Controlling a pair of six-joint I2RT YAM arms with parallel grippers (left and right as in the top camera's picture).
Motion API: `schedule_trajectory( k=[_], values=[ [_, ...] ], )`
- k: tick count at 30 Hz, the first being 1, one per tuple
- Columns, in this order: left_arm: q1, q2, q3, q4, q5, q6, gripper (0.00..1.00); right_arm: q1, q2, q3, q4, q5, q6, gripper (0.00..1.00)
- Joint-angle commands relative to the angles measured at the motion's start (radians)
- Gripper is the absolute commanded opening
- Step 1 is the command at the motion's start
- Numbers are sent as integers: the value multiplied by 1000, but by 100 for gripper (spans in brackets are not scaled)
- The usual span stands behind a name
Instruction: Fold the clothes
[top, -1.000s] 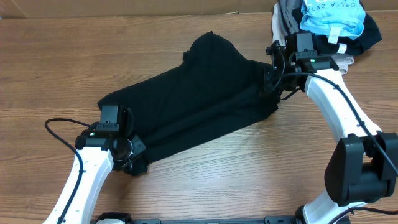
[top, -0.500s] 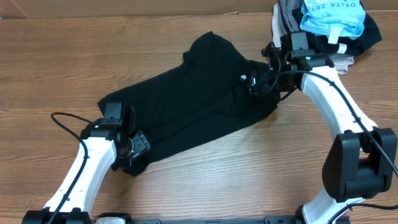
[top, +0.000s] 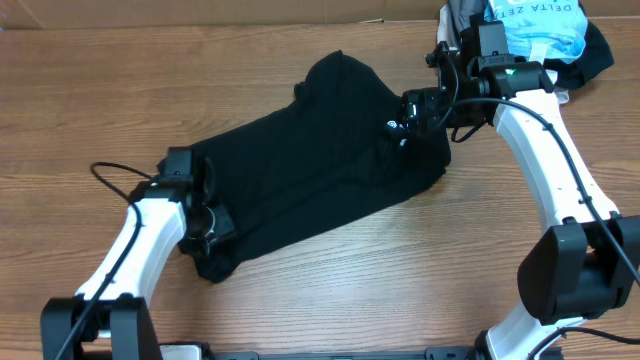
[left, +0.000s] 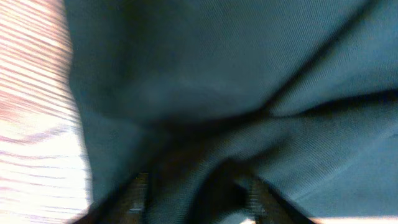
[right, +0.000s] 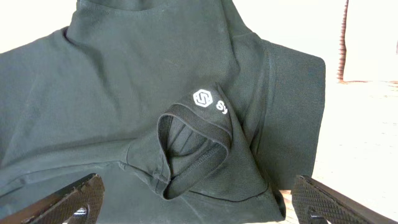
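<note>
Shirt: the black short-sleeved knit shirt (top: 300, 170) with ribbed sleeve bands lies slantwise across the middle of the brown wooden worktop (top: 90, 90), running from the near left toward the far right corner.
Done so far: it looks narrowed lengthwise. One sleeve (right: 193, 134), bearing the small white logo (right: 202, 98), is turned in over the body at the far-right end.
Left end effector (top: 205, 225): at the shirt's near-left end, half open over bunched cloth, as best I can judge through the blur.
Right end effector (top: 410, 113): fingers spread wide, holding nothing, above the turned-in sleeve.
Left to do: the crosswise folds, I'd say; it is a long strip, not a compact packet.
Aside: a heap of light-blue, grey and beige garments (top: 530, 30) sits in the far right corner.
</note>
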Motion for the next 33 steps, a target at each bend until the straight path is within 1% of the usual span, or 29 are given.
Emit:
schedule_trajectory(
  k=[1,2,6,11,12,14,17,18,22,26,28,33],
  values=[
    [-39,21,6,-18,144,14,28,2,-2,18,0,10,-9,100],
    [-50,21,6,-23,143,14,20,2,-2,18,-2,11,-9,100],
    [-93,22,-8,-29,99,7,4,2,-2,18,-8,26,-9,100],
    [-102,31,-64,3,31,-25,4,2,-2,18,-8,29,-9,100],
    [-102,32,-87,33,10,-25,6,2,-2,18,-6,29,-9,100],
    [-101,35,-119,80,-27,-52,13,2,-2,18,-2,29,-9,100],
    [-100,40,-161,170,-93,-88,15,2,-2,18,0,29,-9,100],
    [-100,40,-167,192,-117,-88,18,2,-2,18,-1,29,-9,100],
    [-81,42,-172,257,-247,-87,17,2,-2,18,-6,29,-9,100],
    [-3,42,-172,319,-329,-69,14,2,-2,18,-6,29,-8,100],
    [58,42,-172,346,-341,-26,12,2,-2,18,-8,29,-8,100],
    [214,42,-172,404,-380,82,13,2,-2,18,-10,29,-8,100]
  ],
)
